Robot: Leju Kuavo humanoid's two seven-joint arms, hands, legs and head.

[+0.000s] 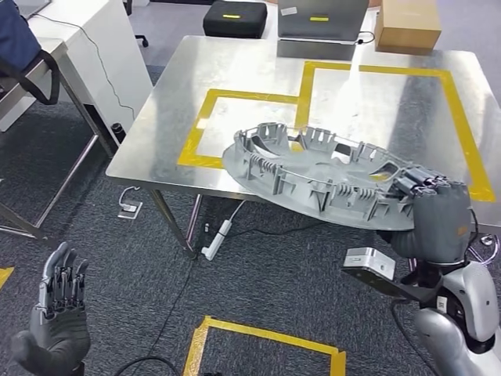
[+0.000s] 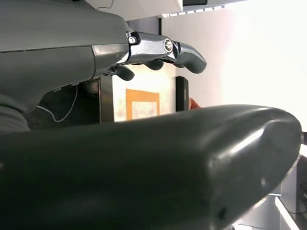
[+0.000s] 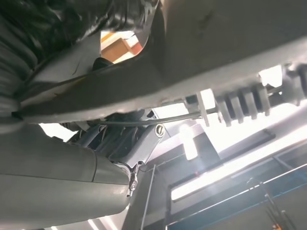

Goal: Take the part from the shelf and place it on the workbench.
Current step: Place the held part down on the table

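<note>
Part (image 1: 318, 176) gripped at right edge by right hand (image 1: 434, 215), fingers (image 1: 420, 182) clamped on rim. Overhangs near edge of worktop (image 1: 171, 110). Left hand (image 1: 56, 325) low at near left, fingers apart, holding nothing.

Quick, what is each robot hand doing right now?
Left hand: open, holding nothing, fingers apart.
Right hand: holding the grey part by its edge, over the workbench.

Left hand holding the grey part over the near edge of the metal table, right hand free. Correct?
Wrong hand. The head view shows the right hand gripping the grey part over the near edge of the metal table; the left hand is free, down over the carpet.
</note>
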